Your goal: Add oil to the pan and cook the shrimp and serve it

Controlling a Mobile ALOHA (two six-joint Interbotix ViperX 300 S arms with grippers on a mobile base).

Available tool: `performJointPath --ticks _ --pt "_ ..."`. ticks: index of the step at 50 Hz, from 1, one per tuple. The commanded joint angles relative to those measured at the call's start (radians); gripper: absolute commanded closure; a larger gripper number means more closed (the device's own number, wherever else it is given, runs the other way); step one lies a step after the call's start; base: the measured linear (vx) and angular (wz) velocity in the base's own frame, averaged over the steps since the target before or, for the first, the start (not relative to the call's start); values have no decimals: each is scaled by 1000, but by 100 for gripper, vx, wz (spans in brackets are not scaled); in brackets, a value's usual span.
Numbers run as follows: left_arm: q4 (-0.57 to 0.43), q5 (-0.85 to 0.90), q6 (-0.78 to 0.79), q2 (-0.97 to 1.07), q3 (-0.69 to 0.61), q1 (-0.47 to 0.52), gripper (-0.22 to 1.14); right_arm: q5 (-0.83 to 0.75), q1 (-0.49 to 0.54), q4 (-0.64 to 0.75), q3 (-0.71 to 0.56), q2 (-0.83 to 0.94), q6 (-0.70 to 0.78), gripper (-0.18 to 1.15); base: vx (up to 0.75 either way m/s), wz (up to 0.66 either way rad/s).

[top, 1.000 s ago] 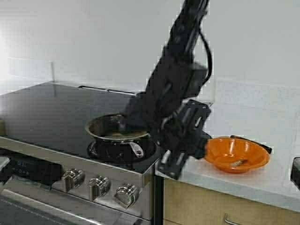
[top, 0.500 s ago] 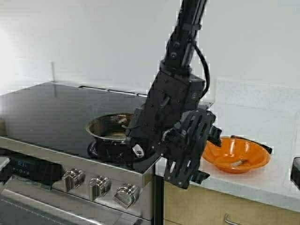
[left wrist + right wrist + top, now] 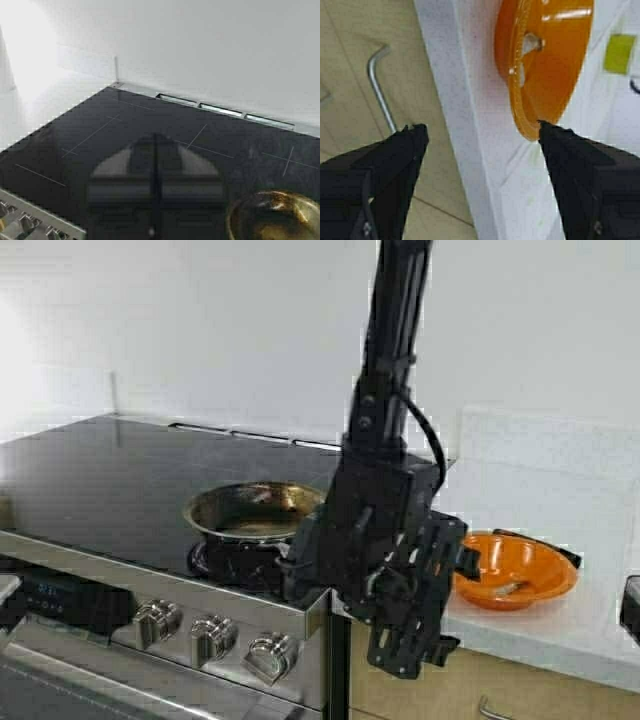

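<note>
White wall behind black cooktop [image 3: 110, 475]; pan [image 3: 255, 512] there; right gripper [image 3: 480, 135] fingers spread; left's pressed together.

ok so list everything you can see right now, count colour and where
pan: one, shiny steel with a browned inside, on the front right burner of the stove
stove: one, black glass top with a steel front
knobs: three, silver, along the stove front below the pan
orange bowl: one, orange, on the counter right of the stove, a small pale piece lying in it
counter: one, white, right of the stove
drawer handle: one, silver, on the tan cabinet front under the counter
right gripper: one, black, jaws open, over the counter edge beside the orange bowl
left gripper: one, black, jaws shut, above the stove top
</note>
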Motion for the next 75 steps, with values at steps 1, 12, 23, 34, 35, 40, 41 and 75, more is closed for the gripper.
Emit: performJointPath --ticks 1,12,23,34,35,40,41,75 --pt "0 -3 0 6 -15 0 89 12 -6 -31 -11 -12 34 0 0 0" --pt "0 -2 0 6 -15 0 89 41 -48 -64 -18 -5 31 0 0 0" --pt "0 -2 2 6 -14 0 89 48 -101 -114 -20 5 32 0 0 0" --pt "2 6 2 6 -14 0 89 46 -149 -156 -34 20 32 0 0 0" --pt "2 6 2 6 -14 0 89 48 -153 -160 -34 20 32 1 0 0" --pt "2 9 2 6 -14 0 89 46 -167 -173 -35 20 32 3 0 0" --pt "3 9 2 6 -14 0 89 46 -170 -175 -35 20 31 4 0 0" --pt "3 11 3 8 -14 0 89 95 -178 -179 -75 48 -37 91 0 0"
